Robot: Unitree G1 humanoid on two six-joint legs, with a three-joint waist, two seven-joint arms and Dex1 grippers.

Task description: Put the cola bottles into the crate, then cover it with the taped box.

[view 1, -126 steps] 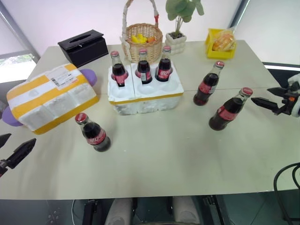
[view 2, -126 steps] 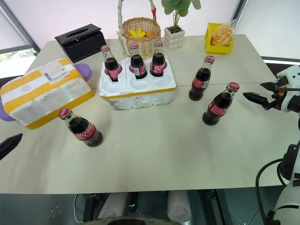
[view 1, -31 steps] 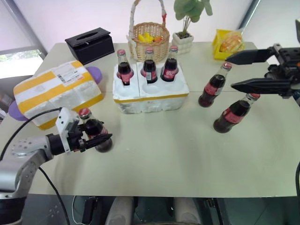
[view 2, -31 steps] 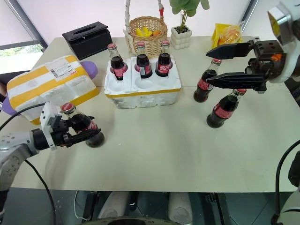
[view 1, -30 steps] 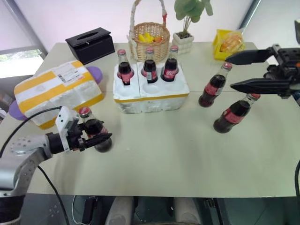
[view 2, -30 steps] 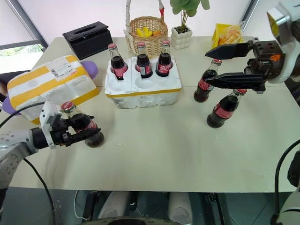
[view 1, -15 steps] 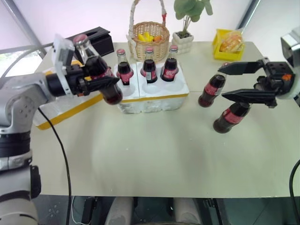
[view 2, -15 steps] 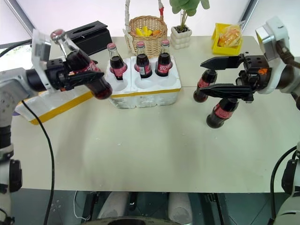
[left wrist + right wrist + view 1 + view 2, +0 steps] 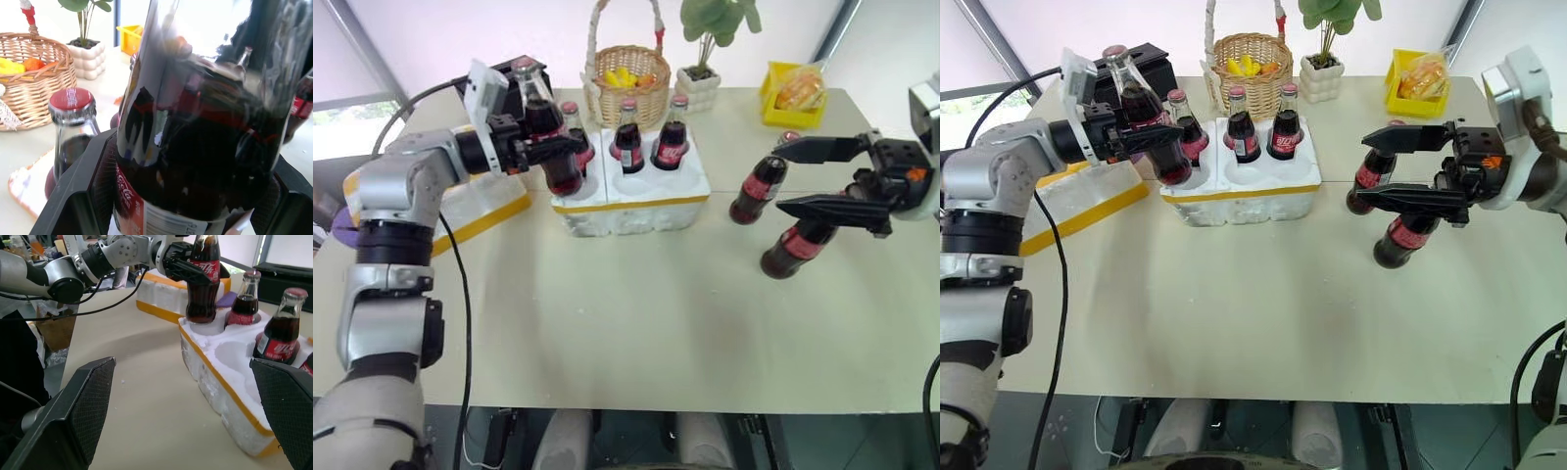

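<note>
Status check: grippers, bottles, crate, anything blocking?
Left gripper shut on cola bottle, above crate front-left well. Right gripper open beside two table bottles. Three bottles seated. No obstruction.

White Coca-Cola script runs across the red label of the cola bottle (image 9: 203,281) held over the crate (image 9: 234,391), seen from the right wrist. The same script shows in part on that label close up (image 9: 128,188). Print on the taped box's (image 9: 1087,201) shipping label cannot be read.
</note>
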